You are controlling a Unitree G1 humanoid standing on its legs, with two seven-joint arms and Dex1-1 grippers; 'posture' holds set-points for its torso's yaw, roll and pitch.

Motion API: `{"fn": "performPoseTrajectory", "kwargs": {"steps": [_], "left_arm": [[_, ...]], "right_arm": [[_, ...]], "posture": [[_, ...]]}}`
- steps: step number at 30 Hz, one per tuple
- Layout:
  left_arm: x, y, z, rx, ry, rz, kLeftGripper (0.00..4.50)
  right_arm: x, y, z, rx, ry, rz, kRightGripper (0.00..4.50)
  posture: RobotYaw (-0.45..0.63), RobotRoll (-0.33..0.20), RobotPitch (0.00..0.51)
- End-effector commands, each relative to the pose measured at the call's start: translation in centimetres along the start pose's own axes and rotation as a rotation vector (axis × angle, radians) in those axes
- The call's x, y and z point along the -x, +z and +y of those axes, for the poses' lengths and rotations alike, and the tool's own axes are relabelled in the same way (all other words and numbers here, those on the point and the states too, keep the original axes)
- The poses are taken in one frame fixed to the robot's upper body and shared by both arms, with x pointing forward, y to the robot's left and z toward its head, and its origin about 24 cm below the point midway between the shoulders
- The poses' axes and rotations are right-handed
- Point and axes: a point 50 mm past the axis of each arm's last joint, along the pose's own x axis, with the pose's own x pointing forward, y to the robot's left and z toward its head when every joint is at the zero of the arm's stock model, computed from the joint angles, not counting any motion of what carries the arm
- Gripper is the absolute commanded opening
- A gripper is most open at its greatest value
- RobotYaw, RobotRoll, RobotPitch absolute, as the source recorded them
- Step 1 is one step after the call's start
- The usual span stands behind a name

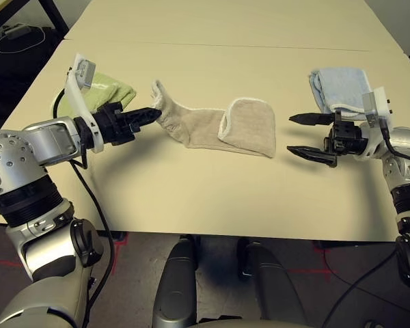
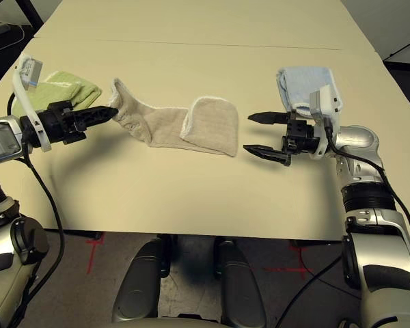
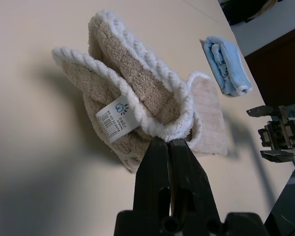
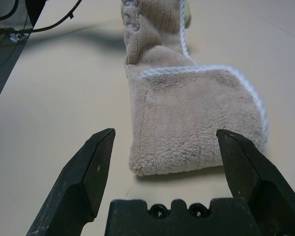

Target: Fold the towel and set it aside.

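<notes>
A green towel [image 1: 109,90] lies folded near the counter's [image 1: 212,198] left edge, just behind the left arm. The left claw [image 1: 152,114] is pressed together on the left end of the towel [image 1: 219,126], pinching its white-edged fabric and holding that end raised off the counter. In the left wrist view a small white tag [image 3: 117,118] hangs from the bunched folds just above the closed fingers [image 3: 155,162]. The towel stretches rightward across the middle of the counter; its right end lies flat, doubled over on itself with a curved white hem on top. Just right of that end, apart from it, the right claw [image 1: 309,137] points toward the towel, spread wide and empty. A blue towel [image 1: 338,89] sits folded behind the right claw.
</notes>
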Motion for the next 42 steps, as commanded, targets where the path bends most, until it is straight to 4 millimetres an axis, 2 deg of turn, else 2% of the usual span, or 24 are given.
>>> {"fn": "performPoseTrajectory", "kwargs": {"steps": [1,10,15,30,36,42], "left_arm": [[-1.1,0.4,-1.0,-0.013,-0.039,-0.008,0.03],[-4.7,1.1,-3.4,-0.041,-0.158,0.021,0.03],[-6.0,1.0,-4.7,-0.058,-0.228,0.055,0.03],[-8.8,0.4,-6.9,-0.109,-0.349,0.113,0.03],[-10.4,-0.2,-7.6,-0.133,-0.377,0.129,0.03],[-11.1,-0.7,-6.9,-0.158,-0.357,0.141,0.03]], "right_arm": [[0.0,-0.2,0.0,0.001,0.003,0.01,4.5],[-0.2,-0.2,0.1,0.003,-0.001,0.007,4.5],[-0.1,-0.3,0.1,0.002,-0.007,0.009,4.5],[0.4,-0.3,-0.4,-0.054,-0.092,-0.019,4.5],[1.6,-0.6,-0.2,-0.074,-0.107,0.003,4.5],[3.5,0.0,-0.2,-0.081,-0.128,0.001,4.5]], "posture": [[0.19,0.0,0.212],[0.18,0.0,0.211],[0.18,0.0,0.211],[0.18,0.0,0.21],[0.17,0.0,0.204],[0.15,0.0,0.203]]}}
